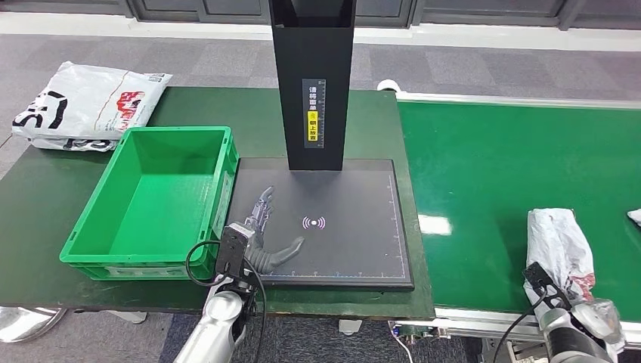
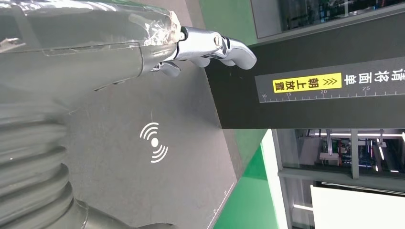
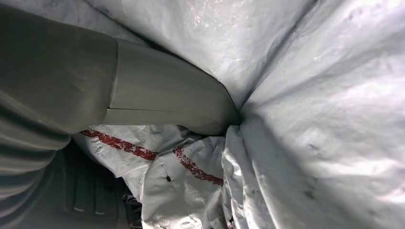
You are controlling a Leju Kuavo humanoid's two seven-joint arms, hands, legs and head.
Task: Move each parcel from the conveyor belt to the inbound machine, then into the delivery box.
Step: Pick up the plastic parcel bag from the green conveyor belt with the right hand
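dark green counter carries an empty green delivery box beside the black inbound machine; the left hand lies spread on its pad, holding nothing. on the conveyor belt near its front edge, the right hand grips a white parcel.

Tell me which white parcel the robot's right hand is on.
The crumpled white plastic parcel on the green conveyor belt, not the one behind the green crate.
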